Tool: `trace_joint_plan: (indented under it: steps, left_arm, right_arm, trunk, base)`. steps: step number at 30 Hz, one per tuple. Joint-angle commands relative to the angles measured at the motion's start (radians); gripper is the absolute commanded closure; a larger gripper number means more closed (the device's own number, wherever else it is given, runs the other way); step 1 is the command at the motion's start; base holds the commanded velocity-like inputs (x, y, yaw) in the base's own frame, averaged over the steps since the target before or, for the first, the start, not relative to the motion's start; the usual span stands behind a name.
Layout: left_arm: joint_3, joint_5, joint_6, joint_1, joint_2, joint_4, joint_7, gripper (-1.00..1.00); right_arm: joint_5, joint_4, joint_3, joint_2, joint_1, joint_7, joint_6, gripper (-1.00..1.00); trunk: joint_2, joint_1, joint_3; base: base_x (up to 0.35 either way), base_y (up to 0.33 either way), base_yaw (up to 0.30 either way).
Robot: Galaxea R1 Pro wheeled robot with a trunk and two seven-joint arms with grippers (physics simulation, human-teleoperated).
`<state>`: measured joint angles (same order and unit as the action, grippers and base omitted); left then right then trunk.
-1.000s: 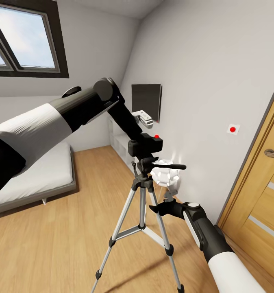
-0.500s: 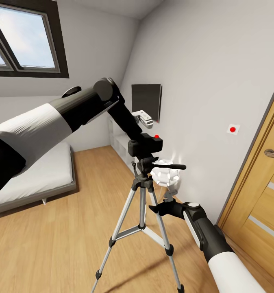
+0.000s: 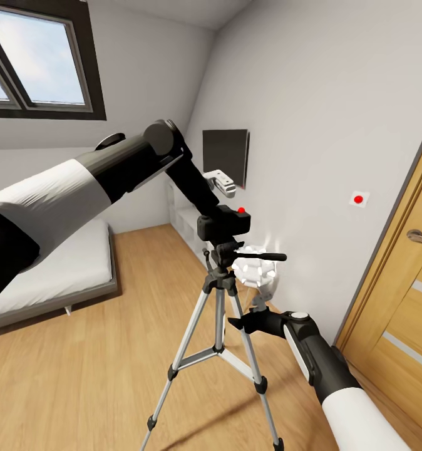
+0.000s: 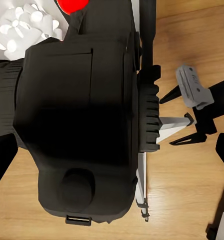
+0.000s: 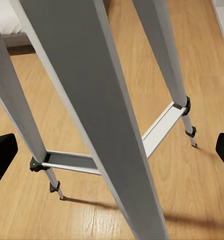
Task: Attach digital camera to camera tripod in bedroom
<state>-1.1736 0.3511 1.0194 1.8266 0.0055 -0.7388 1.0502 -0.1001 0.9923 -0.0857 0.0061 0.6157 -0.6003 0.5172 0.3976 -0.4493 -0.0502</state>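
We find the small black DSLR-style digital camera (image 3: 225, 223), with its round red button on top, sitting right on the black head of the tall camera tripod (image 3: 218, 326), whose three silver telescoping legs stand on the light wood floor (image 3: 111, 369) of the bedroom, near the white wall and between the grey bed (image 3: 61, 269) and the wooden door (image 3: 399, 313). The left gripper (image 3: 206, 220) reaches the camera's back from the bed side; in the left wrist view the camera body (image 4: 79, 115) lies right between the dark finger shapes, but we cannot tell whether they are pinching it or merely flanking it. The right gripper (image 3: 239, 322) sits beside the upper legs; in the right wrist view its black fingers (image 5: 1, 155) stand spread well apart on either side of a silver leg (image 5: 97, 100), touching nothing.

We judge the camera rigid, light and smooth-shelled, with a lens best left unpressed, so the flat sides of the body are the place to hold. The tripod looks stiff but top-heavy and easy to tip on the smooth floor; we would steady it at a leg or the centre braces, not by the thin pan handle (image 3: 264, 256).
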Motion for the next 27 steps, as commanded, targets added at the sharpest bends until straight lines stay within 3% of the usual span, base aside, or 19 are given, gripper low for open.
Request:
trace_joint_plan:
  steps: [1,27]
  left_arm:
    - [-0.003,0.002,0.004,0.002,0.001,-0.001,0.002,-1.00]
    - [-0.003,0.002,0.004,0.002,0.007,-0.001,0.002,-1.00]
  right_arm:
    - [-0.010,0.002,0.001,0.000,0.001,-0.008,0.003,-1.00]
    - [-0.015,0.003,0.001,0.004,0.001,-0.042,0.001,-1.00]
  trunk:
    - [0.002,-0.001,-0.002]
    - [0.002,-0.001,-0.002]
  base:
    - [0.000,0.000,0.000]
    - [-0.052,0.000,0.000]
